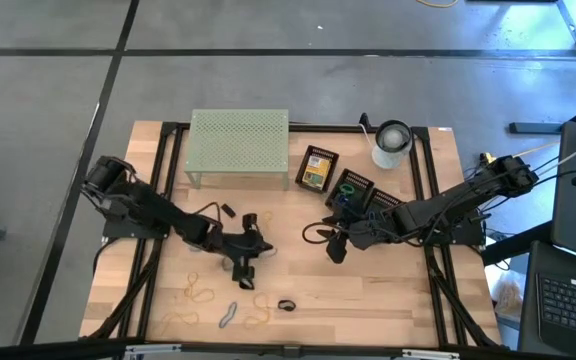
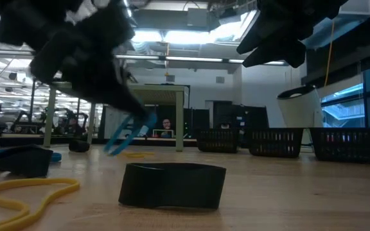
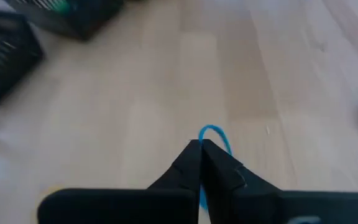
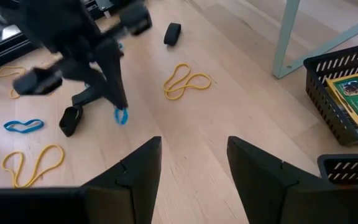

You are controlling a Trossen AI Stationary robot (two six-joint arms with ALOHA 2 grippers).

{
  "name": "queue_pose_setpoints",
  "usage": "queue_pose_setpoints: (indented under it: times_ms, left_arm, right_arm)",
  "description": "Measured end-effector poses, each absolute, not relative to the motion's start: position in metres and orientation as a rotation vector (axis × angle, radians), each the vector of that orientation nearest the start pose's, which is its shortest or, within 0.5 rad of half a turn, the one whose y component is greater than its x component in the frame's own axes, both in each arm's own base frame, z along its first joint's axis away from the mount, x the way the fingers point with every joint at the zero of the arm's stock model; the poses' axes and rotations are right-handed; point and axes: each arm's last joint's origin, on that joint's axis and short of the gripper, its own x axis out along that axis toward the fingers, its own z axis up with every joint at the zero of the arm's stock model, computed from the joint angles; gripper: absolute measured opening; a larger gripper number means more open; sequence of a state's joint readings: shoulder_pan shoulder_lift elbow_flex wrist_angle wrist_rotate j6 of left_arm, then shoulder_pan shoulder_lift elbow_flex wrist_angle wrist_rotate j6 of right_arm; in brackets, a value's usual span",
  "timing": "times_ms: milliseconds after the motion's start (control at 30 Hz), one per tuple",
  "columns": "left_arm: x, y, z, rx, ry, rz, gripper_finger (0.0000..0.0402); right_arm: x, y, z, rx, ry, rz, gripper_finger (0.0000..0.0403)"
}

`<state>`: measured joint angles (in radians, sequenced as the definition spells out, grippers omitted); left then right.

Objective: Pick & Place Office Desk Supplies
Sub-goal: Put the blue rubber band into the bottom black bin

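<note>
Pinching a blue rubber band between its closed fingers above the wooden table, the left gripper is lifted, while the right gripper waits half open, empty.

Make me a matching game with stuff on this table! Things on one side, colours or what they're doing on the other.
Things:
1. left hand
2. right hand
3. rack
4. cup

States:
A. white, at the table's far edge
B. shut on a blue rubber band
C. pale green, full of little holes
D. open, holding nothing

Pairs: 1-B, 2-D, 3-C, 4-A
</note>
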<state>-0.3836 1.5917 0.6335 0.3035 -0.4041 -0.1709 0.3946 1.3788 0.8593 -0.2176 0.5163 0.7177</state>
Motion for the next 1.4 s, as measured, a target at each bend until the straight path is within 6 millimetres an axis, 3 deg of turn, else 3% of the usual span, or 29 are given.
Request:
queue_pose_setpoints:
  times_ms: [167,600,933,1133,1400]
  left_arm:
    - [0.269,-0.094,0.175,0.095,0.466,0.155,0.0002]
    - [0.272,-0.092,0.233,0.358,0.053,0.245,0.0002]
    - [0.272,-0.091,0.247,0.38,-0.06,0.275,0.0002]
    - [0.272,-0.091,0.247,0.385,-0.063,0.276,0.0002]
    - [0.272,-0.092,0.248,0.388,-0.074,0.246,0.0002]
  right_arm:
    - [0.265,0.095,0.231,0.372,0.571,-0.338,0.0185]
    - [0.276,0.099,0.247,0.329,0.419,-0.243,0.0185]
    - [0.286,0.106,0.265,0.167,0.238,-0.093,0.0189]
    - [0.3,0.111,0.263,0.092,0.152,0.017,0.0233]
    - [0.315,0.1,0.253,0.062,0.116,0.017,0.0285]
